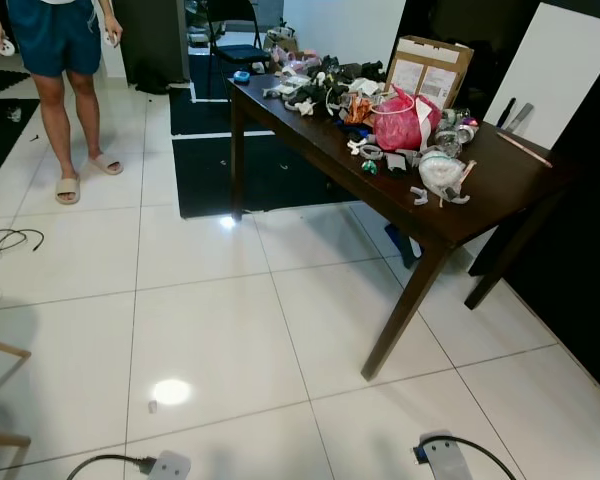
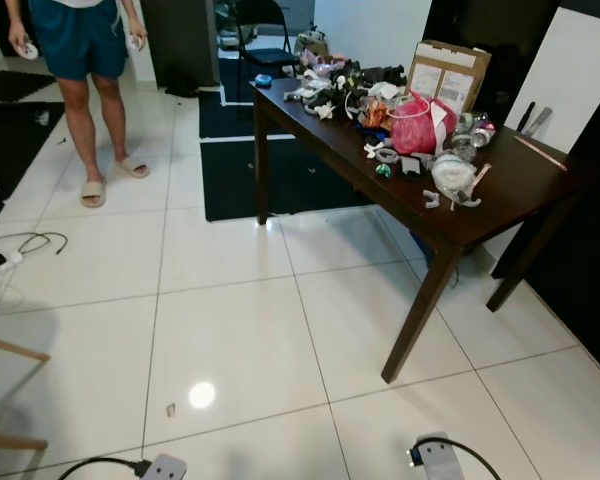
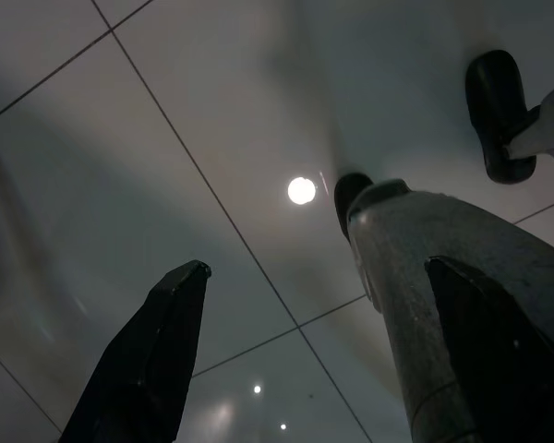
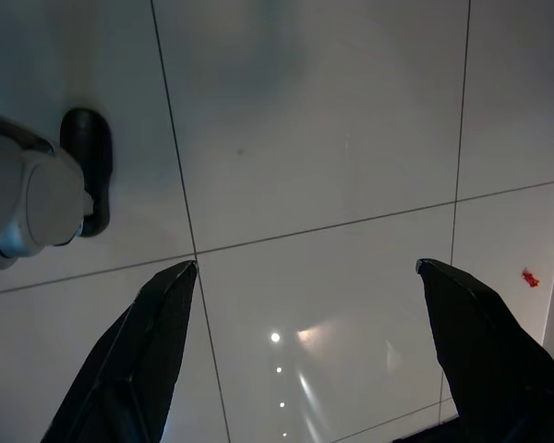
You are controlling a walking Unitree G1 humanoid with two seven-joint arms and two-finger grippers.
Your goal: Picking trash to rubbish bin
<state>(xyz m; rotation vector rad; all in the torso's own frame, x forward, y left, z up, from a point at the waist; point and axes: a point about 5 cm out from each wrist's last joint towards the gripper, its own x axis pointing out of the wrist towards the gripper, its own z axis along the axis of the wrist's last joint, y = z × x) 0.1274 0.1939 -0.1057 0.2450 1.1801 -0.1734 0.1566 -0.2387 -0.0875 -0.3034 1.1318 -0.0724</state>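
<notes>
Still far from the dark table (image 1: 500, 190), I judged I should walk closer before reaching the trash pile (image 1: 380, 105); both grippers hung with fingers apart.

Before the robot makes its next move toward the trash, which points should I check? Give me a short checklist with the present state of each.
1. Left end effector open, nothing held: ok.
2. Right end effector open, nothing held: ok.
3. Trash located: pink plastic bag and clutter on the dark wooden table: ok.
4. Rubbish bin located: cannot tell.
5. White tiled floor toward the table free of obstacles: ok.
6. Person in blue shorts stands apart from the path: ok.
</notes>
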